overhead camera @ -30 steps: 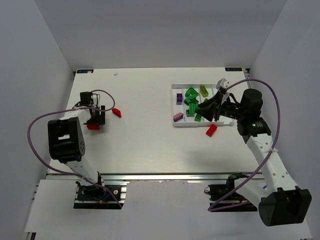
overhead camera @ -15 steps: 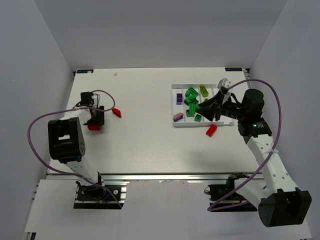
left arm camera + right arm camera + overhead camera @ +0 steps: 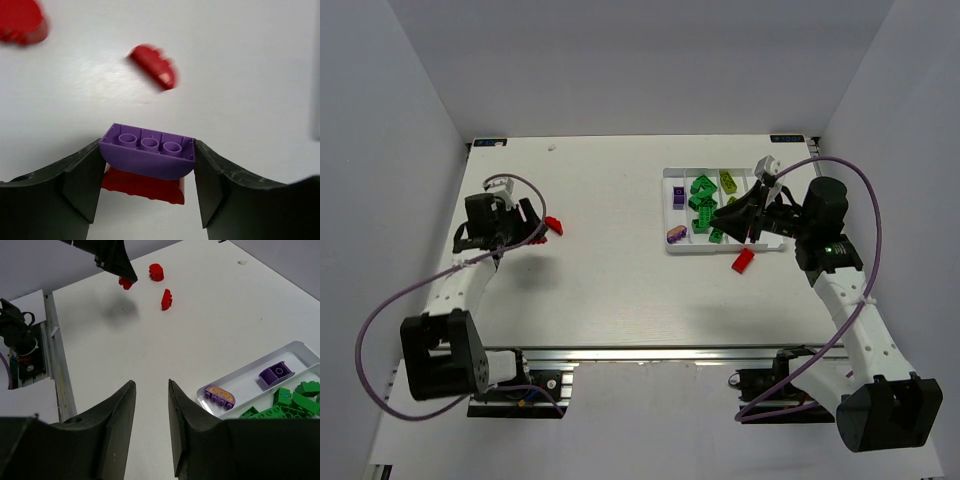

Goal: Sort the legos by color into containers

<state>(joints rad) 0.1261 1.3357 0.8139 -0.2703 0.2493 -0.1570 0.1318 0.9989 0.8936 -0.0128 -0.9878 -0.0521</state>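
Note:
My left gripper is shut on a purple lego with a red lego stuck under it, held above the table at the left. Two more red legos lie on the table below; one shows in the top view. The white tray at the right holds purple legos, green legos and a yellow-green one. My right gripper is open and empty, hovering at the tray. A red lego lies in front of the tray.
In the right wrist view the tray's corner holds a purple oval lego, a purple block and green legos. The left arm's fingers hang over two red legos. Grey walls enclose the table.
My left arm has lifted off the table and swung up with the purple and red legos in its jaws. The right arm has barely moved.

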